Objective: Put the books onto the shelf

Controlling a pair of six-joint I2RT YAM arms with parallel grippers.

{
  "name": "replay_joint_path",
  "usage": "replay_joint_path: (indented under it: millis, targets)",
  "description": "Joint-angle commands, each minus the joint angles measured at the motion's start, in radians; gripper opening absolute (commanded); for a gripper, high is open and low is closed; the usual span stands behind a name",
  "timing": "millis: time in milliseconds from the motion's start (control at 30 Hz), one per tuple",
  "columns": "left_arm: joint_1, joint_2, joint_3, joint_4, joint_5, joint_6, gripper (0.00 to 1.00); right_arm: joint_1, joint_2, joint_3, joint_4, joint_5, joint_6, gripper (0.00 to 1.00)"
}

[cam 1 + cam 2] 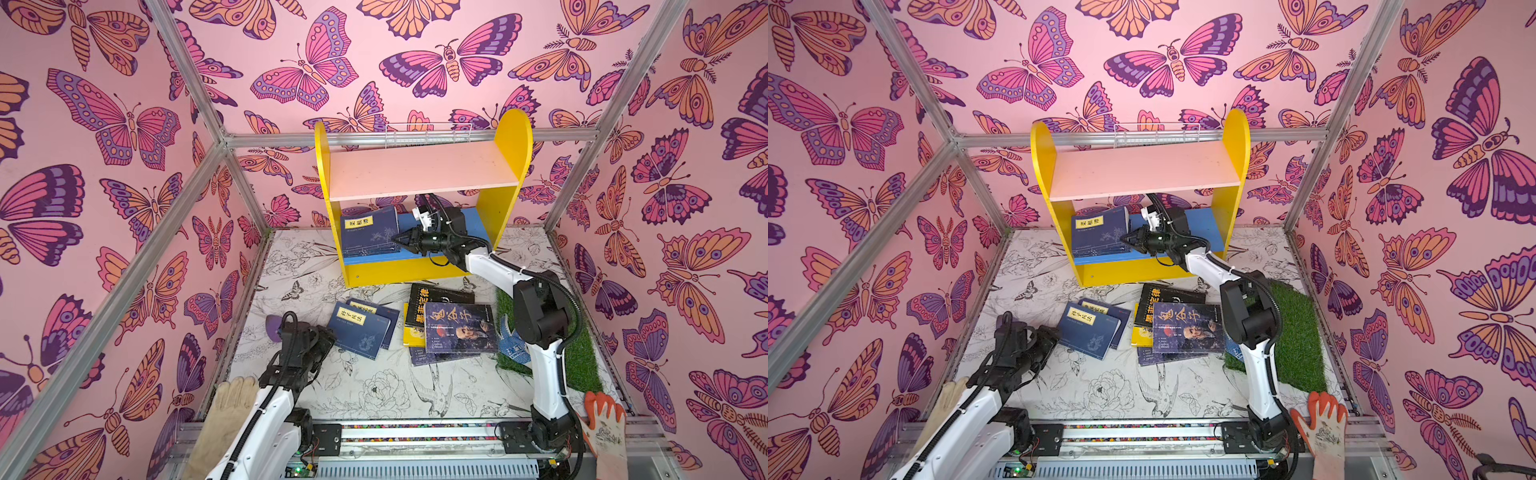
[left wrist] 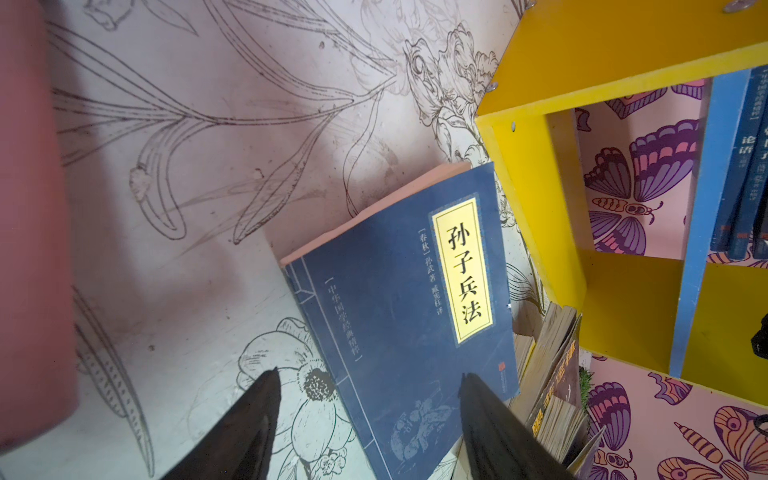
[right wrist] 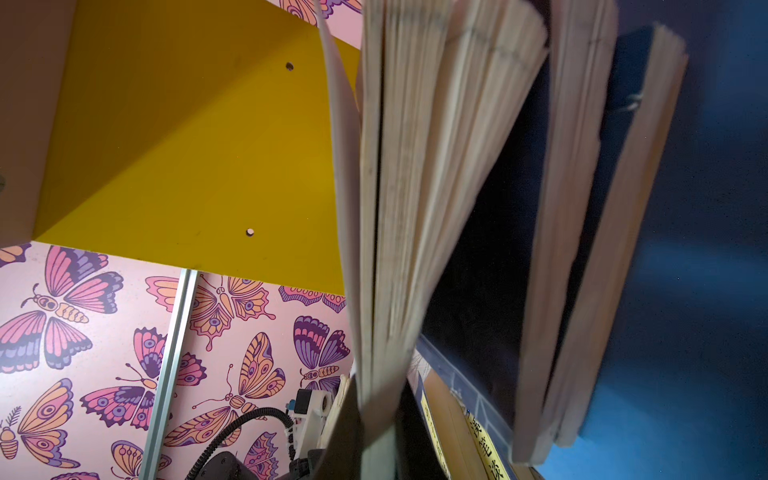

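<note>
The shelf (image 1: 513, 137) (image 1: 1142, 170) stands at the back, yellow-sided with a pink upper board and a blue lower board. Navy books (image 1: 368, 230) (image 1: 1098, 230) lean on the lower board. My right gripper (image 1: 395, 240) (image 1: 1124, 240) (image 3: 378, 399) reaches in there, shut on the page edge of one navy book (image 3: 399, 208). On the floor lies another navy book (image 1: 359, 330) (image 2: 415, 291) with a yellow label. My left gripper (image 1: 328, 336) (image 2: 370, 378) hangs open over its near corner. A pile with a portrait book (image 1: 459, 328), a black book (image 1: 436, 297) and a yellow one (image 1: 411, 334) lies beside it.
A blue dotted glove (image 1: 513, 340) and a green grass mat (image 1: 582, 357) lie by the right arm. An orange glove (image 1: 604, 415) and a beige glove (image 1: 224, 411) rest at the front corners. A white wire basket (image 1: 428, 133) sits behind the shelf.
</note>
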Motion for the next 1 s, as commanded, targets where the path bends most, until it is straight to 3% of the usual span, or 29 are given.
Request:
replay_joint_path:
  millis: [0, 67, 333, 667, 967]
  targets:
    - [0.002, -0.002, 0.007, -0.027, 0.000, 0.009, 0.71, 0.029, 0.007, 0.052, -0.058, 0.051, -0.058, 0.16]
    - [0.003, -0.003, 0.008, -0.028, 0.002, 0.008, 0.71, 0.031, -0.004, 0.069, -0.119, 0.082, -0.099, 0.27]
    - [0.002, 0.000, 0.008, -0.026, 0.005, 0.005, 0.71, 0.044, -0.016, 0.200, -0.373, 0.226, -0.268, 0.47]
    - [0.002, 0.000, 0.011, -0.025, 0.012, 0.004, 0.71, 0.061, -0.026, 0.302, -0.564, 0.397, -0.449, 0.60]
    - [0.002, 0.009, 0.004, -0.024, 0.014, 0.007, 0.71, 0.102, -0.073, 0.255, -0.681, 0.404, -0.726, 0.63]
